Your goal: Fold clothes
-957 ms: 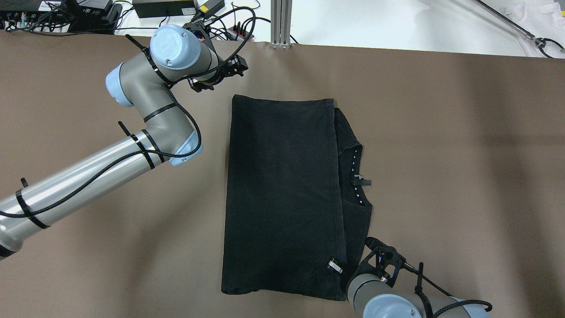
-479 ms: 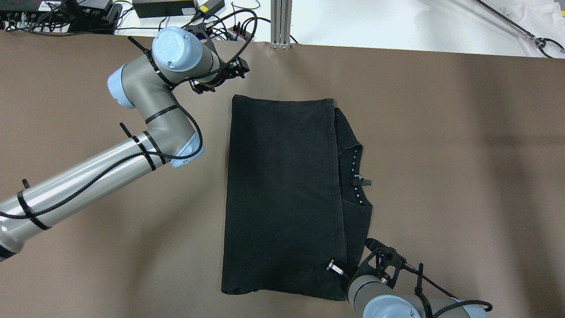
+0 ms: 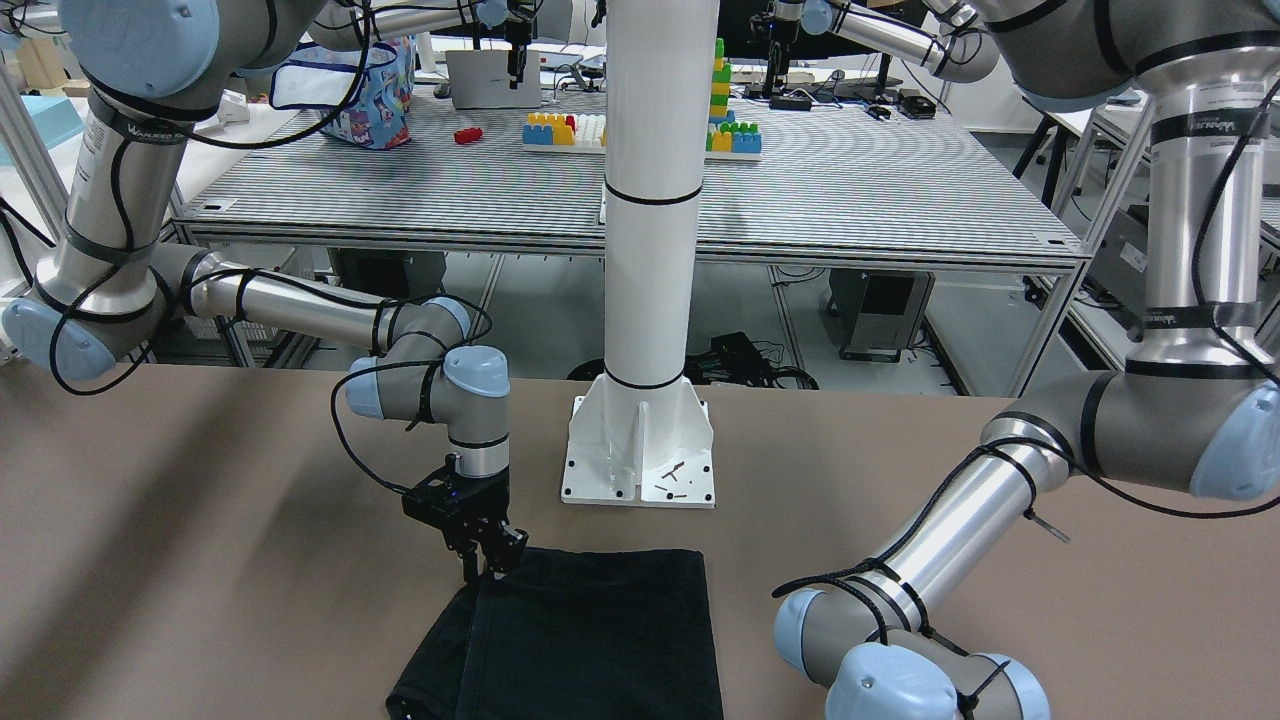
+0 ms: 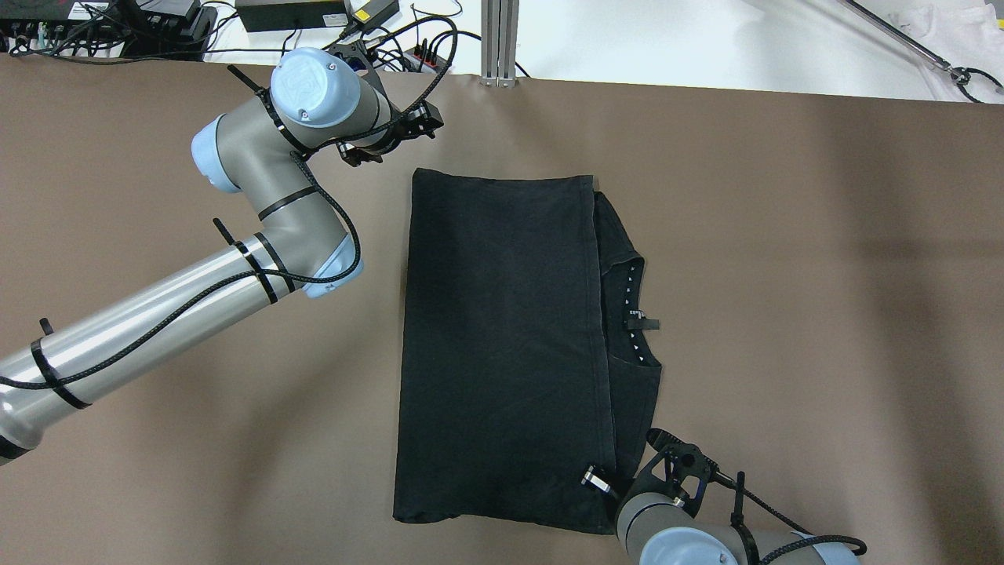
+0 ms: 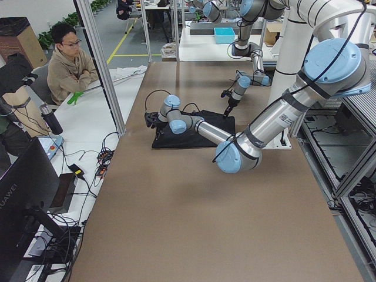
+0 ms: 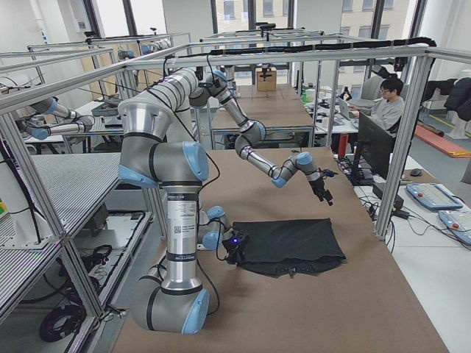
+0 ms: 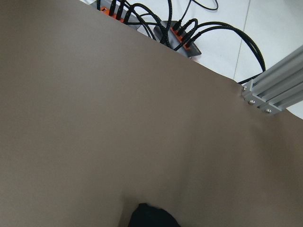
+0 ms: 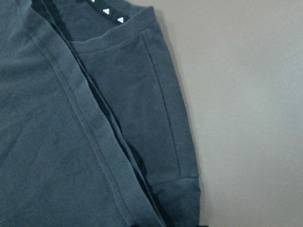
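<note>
The black garment (image 4: 502, 345) lies folded flat on the brown table, with its collar and tag showing along the right side. It also shows in the front-facing view (image 3: 590, 640) and fills the right wrist view (image 8: 47, 142). My right gripper (image 3: 490, 562) points down at the garment's near right corner by the hem, fingers apart, holding nothing. One silver fingertip (image 4: 598, 479) shows from overhead. My left gripper (image 4: 354, 154) hangs over bare table just off the garment's far left corner. It is open.
The white pillar's base plate (image 3: 640, 450) stands on the table's near edge by the robot. A power strip with cables (image 7: 177, 38) and an aluminium post (image 4: 500, 39) sit beyond the far edge. A seated person (image 5: 70, 64) is off the table's far side.
My left wrist has stayed just off the garment's far left corner. My right gripper has slid slightly toward the near edge. The garment has not moved.
</note>
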### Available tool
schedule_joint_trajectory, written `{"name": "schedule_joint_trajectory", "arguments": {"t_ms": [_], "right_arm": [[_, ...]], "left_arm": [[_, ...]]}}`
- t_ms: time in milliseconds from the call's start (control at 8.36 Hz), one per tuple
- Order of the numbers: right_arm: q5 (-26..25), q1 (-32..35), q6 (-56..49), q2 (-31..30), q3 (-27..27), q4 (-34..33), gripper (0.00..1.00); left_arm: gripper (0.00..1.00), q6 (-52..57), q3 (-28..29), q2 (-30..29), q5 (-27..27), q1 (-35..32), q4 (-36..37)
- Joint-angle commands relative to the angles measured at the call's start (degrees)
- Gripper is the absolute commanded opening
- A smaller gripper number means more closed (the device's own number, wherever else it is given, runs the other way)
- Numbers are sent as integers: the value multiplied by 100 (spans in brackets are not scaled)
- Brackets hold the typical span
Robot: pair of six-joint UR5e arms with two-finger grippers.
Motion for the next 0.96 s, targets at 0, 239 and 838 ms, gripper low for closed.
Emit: {"name": "schedule_joint_trajectory", "arguments": {"t_ms": [0,239,838], "right_arm": [[-1,-9,14,16,-67,-4,32],[-1,-9,15,25,-58,-4,5],[-1,-105,85,376,364,-751,0]], "left_arm": [[100,-155,-12,-9,153,109,3],[100,-199,-20,-18,198,145,3],[100,-751,-1373,1029,232,529,-6]]}}
